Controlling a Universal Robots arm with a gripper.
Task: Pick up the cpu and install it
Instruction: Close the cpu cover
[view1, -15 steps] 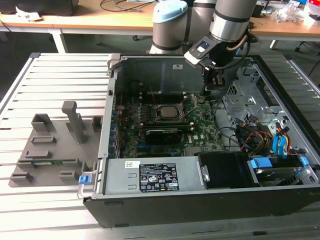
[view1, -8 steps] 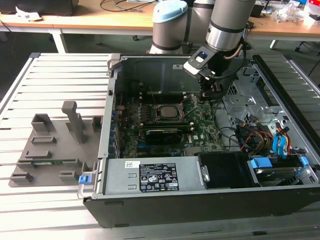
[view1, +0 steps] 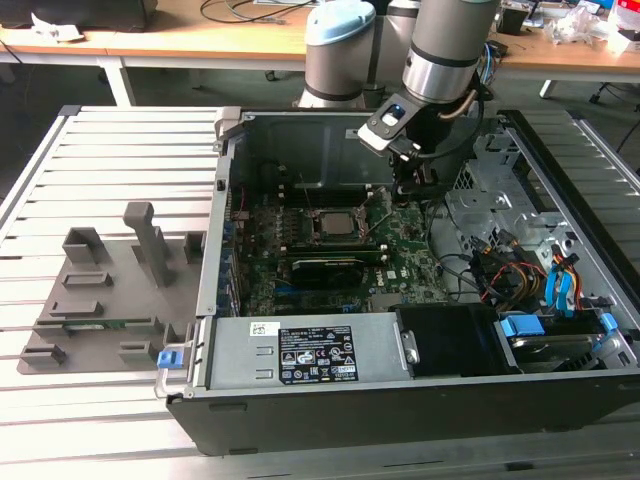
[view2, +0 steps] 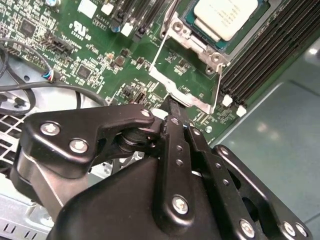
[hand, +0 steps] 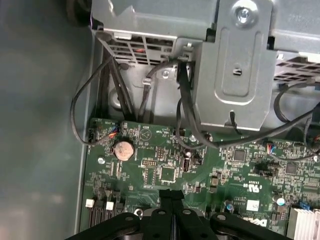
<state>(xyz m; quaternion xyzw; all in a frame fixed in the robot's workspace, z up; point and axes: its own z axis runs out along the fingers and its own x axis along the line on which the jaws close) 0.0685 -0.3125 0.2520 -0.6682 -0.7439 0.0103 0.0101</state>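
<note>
A small, flat, square cpu (view2: 226, 17) with a pale silvery-white metal top and rounded corners is seen lying flat inside a black square socket frame with a bright metal rim (view2: 186, 95). The frame is mounted on a green motherboard (view2: 100, 55) inside an open black and grey computer case (view1: 225, 250). In the exterior view the cpu is placed near the middle of the board, and the black gripper (view1: 412, 188) of a grey and pale blue robot arm (view1: 450, 50) is held near it, toward the exterior view's right and apart from it. In both wrist views the fingers (hand: 166, 200) are shown pressed together, with nothing clamped between them. Any print on the chip's top is too faint to be told. White lettering is scattered across the board, and a black and white sticker (view1: 318, 358) is fixed to a grey metal box (view1: 240, 350) along the case's near side.
</note>
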